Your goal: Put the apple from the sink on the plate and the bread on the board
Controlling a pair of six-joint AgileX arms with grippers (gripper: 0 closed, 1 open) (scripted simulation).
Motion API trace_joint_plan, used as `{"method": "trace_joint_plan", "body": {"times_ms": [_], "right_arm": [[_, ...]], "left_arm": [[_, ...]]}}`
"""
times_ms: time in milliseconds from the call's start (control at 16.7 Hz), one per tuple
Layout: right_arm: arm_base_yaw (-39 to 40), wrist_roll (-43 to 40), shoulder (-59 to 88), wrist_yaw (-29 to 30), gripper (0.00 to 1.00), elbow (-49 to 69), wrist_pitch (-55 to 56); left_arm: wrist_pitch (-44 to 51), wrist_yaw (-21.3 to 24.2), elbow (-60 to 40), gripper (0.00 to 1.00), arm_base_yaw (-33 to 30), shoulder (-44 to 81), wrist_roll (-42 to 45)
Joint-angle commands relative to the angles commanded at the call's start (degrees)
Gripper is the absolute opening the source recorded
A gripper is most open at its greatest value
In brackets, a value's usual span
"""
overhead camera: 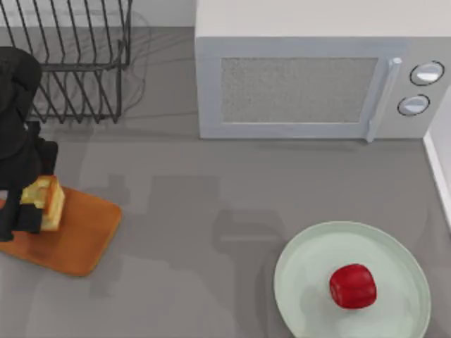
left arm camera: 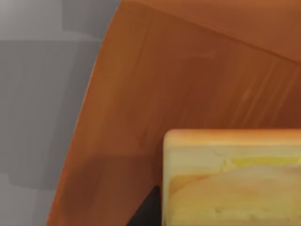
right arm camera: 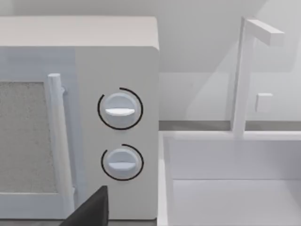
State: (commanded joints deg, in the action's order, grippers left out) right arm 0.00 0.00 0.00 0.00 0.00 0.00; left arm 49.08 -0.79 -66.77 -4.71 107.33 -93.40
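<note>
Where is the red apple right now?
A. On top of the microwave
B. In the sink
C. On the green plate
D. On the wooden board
C: the top view shows the apple sitting on the plate, toward the table's right, far from the board on the left.

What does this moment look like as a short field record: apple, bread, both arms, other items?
apple: resting on the plate, right of its centre
bread: over the board, tilted, in the left gripper
board: at the table's left edge
left gripper: over the board's left part, closed on the bread
right arm: its wrist view faces the microwave and the sink
other: wire rack behind the board
</note>
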Motion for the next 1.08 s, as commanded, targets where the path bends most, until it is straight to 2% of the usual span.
{"method": "trace_joint_plan", "body": {"times_ms": [240,300,840,1080], "right_arm": [[0.0,0.0,0.0,0.0,1.00,0.0,0.0],[0.0,0.0,0.0,0.0,1.00,0.0,0.0],[0.0,0.0,0.0,0.0,1.00,0.0,0.0],[0.0,0.0,0.0,0.0,1.00,0.0,0.0]], "left_arm": [[0.0,0.0,0.0,0.98,0.0,0.0,0.0],[0.0,0.0,0.0,1.00,0.0,0.0,0.0],[0.0,0.0,0.0,1.00,0.0,-0.1,0.0],[-3.6,0.0,2.6,1.00,0.4,-5.5,5.1]]}}
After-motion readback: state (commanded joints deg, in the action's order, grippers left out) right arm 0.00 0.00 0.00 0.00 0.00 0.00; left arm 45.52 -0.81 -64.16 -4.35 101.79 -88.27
